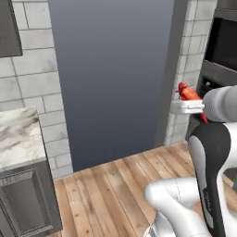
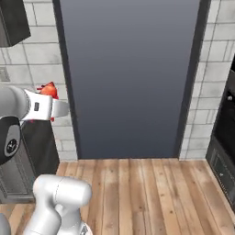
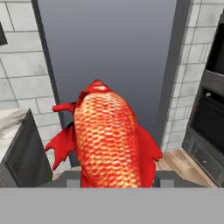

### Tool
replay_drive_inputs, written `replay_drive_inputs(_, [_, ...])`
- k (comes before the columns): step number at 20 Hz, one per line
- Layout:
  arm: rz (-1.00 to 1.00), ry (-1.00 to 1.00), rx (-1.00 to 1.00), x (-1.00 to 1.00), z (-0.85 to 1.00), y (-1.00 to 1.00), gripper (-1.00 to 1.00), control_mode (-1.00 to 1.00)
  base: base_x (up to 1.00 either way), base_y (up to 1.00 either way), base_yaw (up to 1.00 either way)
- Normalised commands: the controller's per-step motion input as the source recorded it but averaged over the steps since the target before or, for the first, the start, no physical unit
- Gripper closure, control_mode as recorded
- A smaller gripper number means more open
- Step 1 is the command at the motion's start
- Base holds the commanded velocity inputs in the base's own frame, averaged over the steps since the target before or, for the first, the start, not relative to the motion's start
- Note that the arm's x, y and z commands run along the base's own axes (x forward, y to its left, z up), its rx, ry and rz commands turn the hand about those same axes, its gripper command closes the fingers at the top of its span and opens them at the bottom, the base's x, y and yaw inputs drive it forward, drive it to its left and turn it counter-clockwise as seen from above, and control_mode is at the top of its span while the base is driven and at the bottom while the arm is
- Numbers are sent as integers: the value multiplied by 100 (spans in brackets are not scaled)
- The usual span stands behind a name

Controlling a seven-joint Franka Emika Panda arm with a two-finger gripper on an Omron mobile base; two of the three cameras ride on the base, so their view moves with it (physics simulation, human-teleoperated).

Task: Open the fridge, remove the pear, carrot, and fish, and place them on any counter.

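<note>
No legible text or labels.

Scaly red fish (image 3: 111, 140) in tool (image 3: 116, 179)

Orange-scaled, red-finned fish (image 3: 109, 140) mid-frame; white marble worktop (image 1: 16, 134) veined grey-brown, left edge; flat grey doorway up top.

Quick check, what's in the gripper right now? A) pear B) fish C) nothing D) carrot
B: the hand view shows a red scaled, finned fish sitting between the fingertips of the gripper, and its red body pokes out past the hand in the left base view.
</note>
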Motion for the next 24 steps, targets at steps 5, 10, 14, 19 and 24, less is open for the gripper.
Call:
replay_drive_inputs(5, [0,0,0,0,0,0,100,100,-25,62,43])
replay_drive_inputs(10, [0,0,0,0,0,0,100,100,35,96,1])
replay_drive_inputs(14, [0,0,0,0,0,0,100,100,29,100,1])
replay_drive_inputs(19, [0,0,0,0,0,0,100,100,23,100,8])
replay_drive_inputs(24, [0,0,0,0,0,0,100,100,43,90,14])
